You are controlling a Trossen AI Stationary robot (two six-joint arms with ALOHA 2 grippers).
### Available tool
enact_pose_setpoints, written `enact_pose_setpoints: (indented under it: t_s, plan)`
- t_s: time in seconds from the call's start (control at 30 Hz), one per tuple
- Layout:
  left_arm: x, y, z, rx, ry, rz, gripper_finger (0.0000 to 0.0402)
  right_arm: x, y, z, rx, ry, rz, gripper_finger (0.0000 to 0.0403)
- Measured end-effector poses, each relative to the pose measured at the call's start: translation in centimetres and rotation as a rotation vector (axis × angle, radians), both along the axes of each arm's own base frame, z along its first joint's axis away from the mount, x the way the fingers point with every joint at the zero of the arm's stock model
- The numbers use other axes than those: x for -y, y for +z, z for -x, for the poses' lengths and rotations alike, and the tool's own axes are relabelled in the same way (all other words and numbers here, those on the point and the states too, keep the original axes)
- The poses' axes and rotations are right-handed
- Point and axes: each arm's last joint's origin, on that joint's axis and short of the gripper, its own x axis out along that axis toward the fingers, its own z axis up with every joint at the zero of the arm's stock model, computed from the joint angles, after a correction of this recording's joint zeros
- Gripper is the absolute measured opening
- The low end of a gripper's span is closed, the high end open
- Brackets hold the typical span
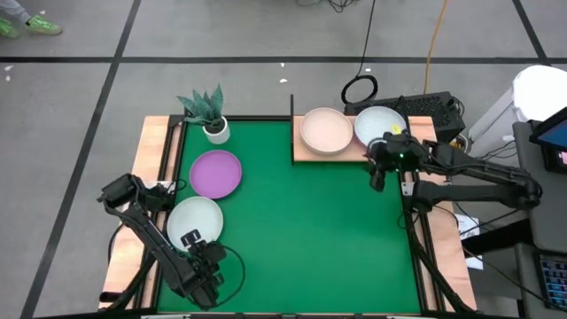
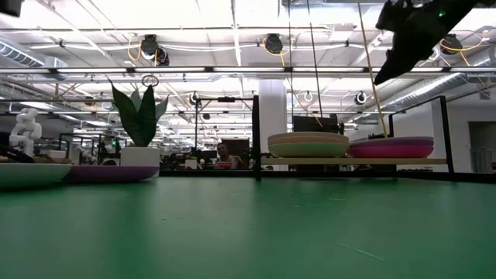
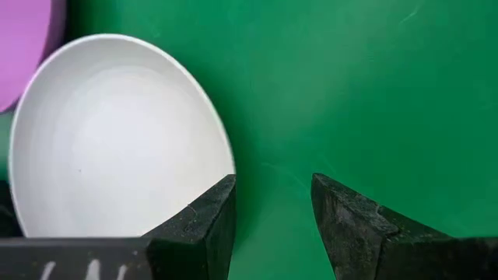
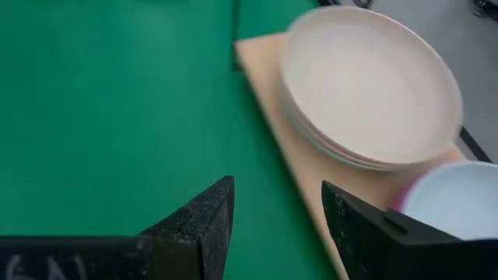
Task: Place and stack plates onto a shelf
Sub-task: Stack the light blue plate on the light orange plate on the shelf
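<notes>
The light-wood shelf (image 1: 306,155) lies at the mat's far right with a black post (image 1: 291,124) at its left corner. Two stacks of plates rest on it: a left stack topped by a cream plate (image 1: 326,130) and a right stack topped by a whitish plate (image 1: 379,124). A purple plate (image 1: 215,173) and a whitish plate (image 1: 195,220) rest flat on the mat at the left. My right gripper (image 1: 379,170) is open and empty, above the shelf's near edge by the right stack. My left gripper (image 1: 205,257) is open and empty, just near of the whitish plate (image 3: 117,132).
A small white pot with a green plant (image 1: 213,120) stands at the mat's far left corner. Wooden strips (image 1: 151,151) edge the green mat (image 1: 301,230). The mat's middle and near right are bare green.
</notes>
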Motion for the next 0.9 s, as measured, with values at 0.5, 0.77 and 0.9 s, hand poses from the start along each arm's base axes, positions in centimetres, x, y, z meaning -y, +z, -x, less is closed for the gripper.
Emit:
enact_pose_setpoints:
  t_s: [0.5, 0.77, 0.9]
  plan:
    - [-1.6, -4.0, 1.2, -0.011, 0.024, -0.021, 0.0188, -2.7, -1.1, -1.3, 0.06, 0.129, 0.027, 0.0173]
    - [-2.1, -4.4, 1.4, -0.037, -0.003, -0.043, 0.0059, -3.1, -0.8, -1.6, 0.102, 0.157, 0.031, 0.0173]
    - [-2.1, -4.2, 1.5, -0.057, -0.026, -0.059, 0.0014, -3.3, -0.6, -1.7, 0.13, 0.173, 0.033, 0.0173]
